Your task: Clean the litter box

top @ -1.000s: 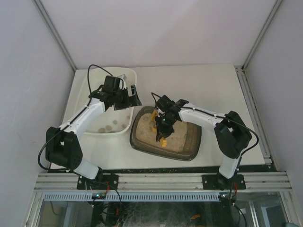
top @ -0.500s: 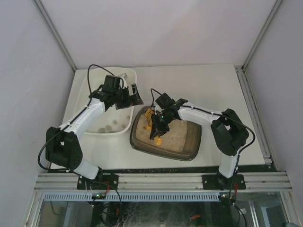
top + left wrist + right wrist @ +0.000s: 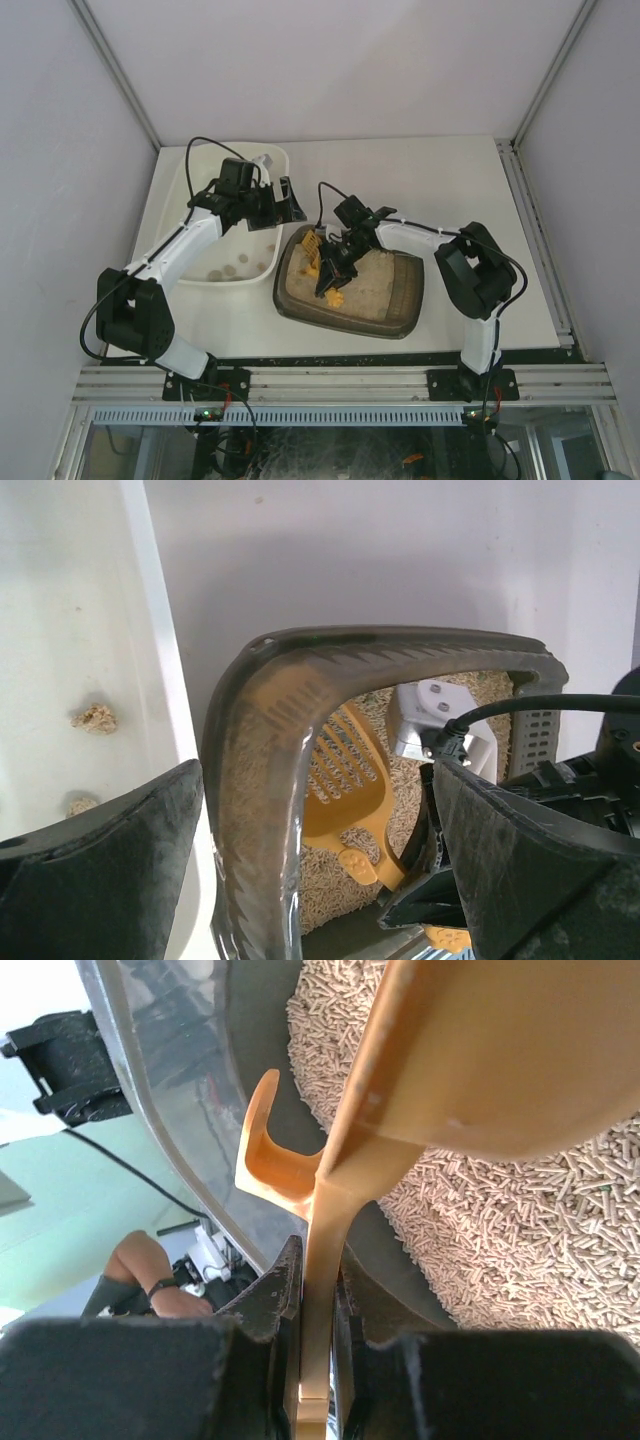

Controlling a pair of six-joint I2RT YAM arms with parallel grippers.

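Right gripper [image 3: 337, 263] is pinched tight on the orange scoop [image 3: 313, 254] by its handle, head just above the pellets at the left end of the litter box [image 3: 409, 288], which sits just beside the white tub [image 3: 262, 160]. Left gripper [image 3: 282, 204] hangs wide open and empty over the tub's right rim.

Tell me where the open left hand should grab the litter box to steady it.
Probably the litter box by its raised rim at the far-left corner, from above, one finger inside and one outside. That lip is thin and lies just ahead of the open left hand, between its fingers in the wrist view.
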